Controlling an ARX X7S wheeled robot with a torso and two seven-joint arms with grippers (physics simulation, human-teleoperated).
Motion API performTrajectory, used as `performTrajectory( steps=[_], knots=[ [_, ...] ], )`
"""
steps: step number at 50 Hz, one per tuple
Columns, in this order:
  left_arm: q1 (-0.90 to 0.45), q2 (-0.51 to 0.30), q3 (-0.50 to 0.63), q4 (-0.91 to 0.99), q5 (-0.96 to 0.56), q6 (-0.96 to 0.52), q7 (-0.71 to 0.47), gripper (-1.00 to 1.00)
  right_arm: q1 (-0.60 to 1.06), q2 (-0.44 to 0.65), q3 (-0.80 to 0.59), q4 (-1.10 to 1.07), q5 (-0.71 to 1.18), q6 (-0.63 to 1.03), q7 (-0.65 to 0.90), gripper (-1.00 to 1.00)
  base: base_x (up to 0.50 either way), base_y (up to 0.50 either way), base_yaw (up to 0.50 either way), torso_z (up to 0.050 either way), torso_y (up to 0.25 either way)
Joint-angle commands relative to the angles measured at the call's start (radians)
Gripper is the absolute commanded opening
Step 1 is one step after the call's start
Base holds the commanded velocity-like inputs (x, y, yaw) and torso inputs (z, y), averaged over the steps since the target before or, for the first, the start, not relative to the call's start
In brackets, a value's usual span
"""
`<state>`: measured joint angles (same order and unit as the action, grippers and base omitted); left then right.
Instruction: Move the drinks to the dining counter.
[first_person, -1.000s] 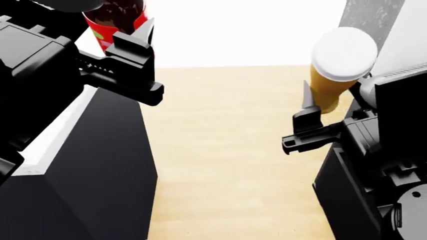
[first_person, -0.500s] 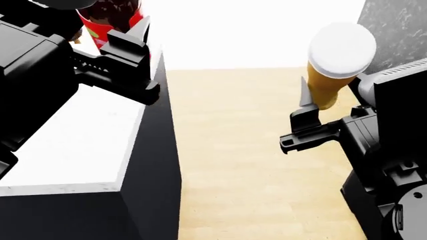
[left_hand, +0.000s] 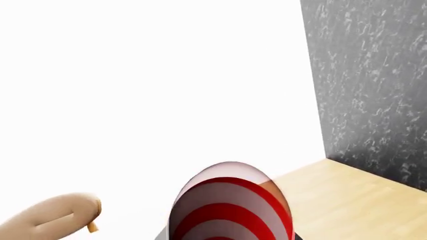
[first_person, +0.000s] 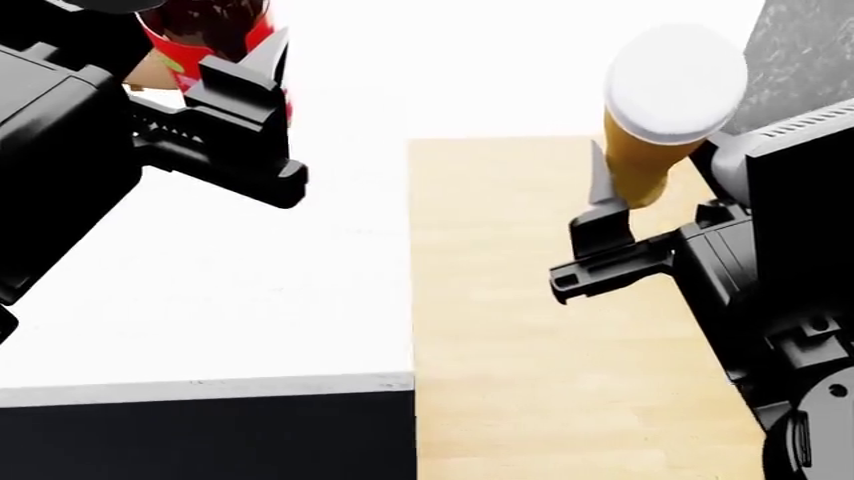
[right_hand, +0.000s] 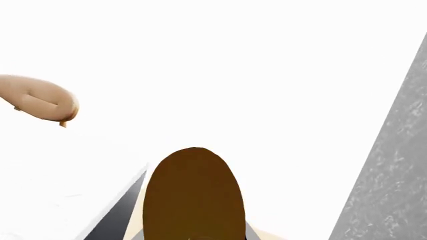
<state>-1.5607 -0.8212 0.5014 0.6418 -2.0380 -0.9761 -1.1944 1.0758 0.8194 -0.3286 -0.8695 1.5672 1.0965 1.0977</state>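
The left gripper (first_person: 260, 75) pinches the cola (first_person: 214, 35) above the counter (first_person: 267, 300). The right gripper (first_person: 607, 215) pinches the beer (first_person: 654, 130) beside it. Nothing is set down yet.

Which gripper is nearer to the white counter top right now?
Left. The left gripper, shut on the cola bottle, is over the white counter top. The right gripper, shut on the beer glass, is over the wooden floor, beside the counter's edge.

Cola bottle (first_person: 214, 35): top cut off by frame edge. Beer glass (first_person: 654, 130): base in view between right gripper's fingers.
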Motion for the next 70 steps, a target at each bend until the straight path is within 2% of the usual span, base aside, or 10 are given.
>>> performTrajectory(
  steps=[1,50,53,54,59,66,70],
  knots=[
    [-0.007,-0.013,-0.005,0.000,-0.008,0.012,-0.008,-1.00,0.038,-0.016,-0.008,0.002,0.002,0.013,0.004,-1.00,-0.50,0.02,0.00,0.000,0.000],
    [-0.001,-0.029,0.006,0.008,0.001,0.027,0.004,-1.00,0.028,-0.046,-0.041,0.012,-0.021,-0.006,-0.021,-1.00,-0.50,0.02,0.00,0.000,0.000],
    [-0.002,-0.029,0.007,0.009,0.001,0.028,0.004,-1.00,-0.007,-0.044,-0.007,0.030,-0.015,-0.053,-0.015,-1.00,-0.50,0.02,0.00,0.000,0.000],
    [-0.002,-0.029,0.007,0.009,0.001,0.029,0.003,-1.00,-0.064,-0.050,0.041,0.051,0.000,-0.120,-0.065,-1.00,0.00,0.00,0.00,0.000,0.000],
    [0.002,-0.032,0.008,0.011,0.002,0.031,0.005,-1.00,-0.070,-0.049,0.040,0.080,0.041,-0.130,-0.033,-1.00,0.00,0.00,0.00,0.000,0.002],
    [0.008,-0.035,0.009,0.014,0.008,0.033,0.009,-1.00,0.004,-0.089,-0.044,0.127,0.139,-0.079,0.005,-1.00,0.00,0.00,0.00,0.000,0.000],
    [0.018,-0.043,0.004,0.019,0.011,0.037,0.013,-1.00,-0.018,-0.122,-0.092,0.163,0.032,-0.050,-0.040,-1.00,0.00,0.00,0.00,0.000,0.000]
  ],
)
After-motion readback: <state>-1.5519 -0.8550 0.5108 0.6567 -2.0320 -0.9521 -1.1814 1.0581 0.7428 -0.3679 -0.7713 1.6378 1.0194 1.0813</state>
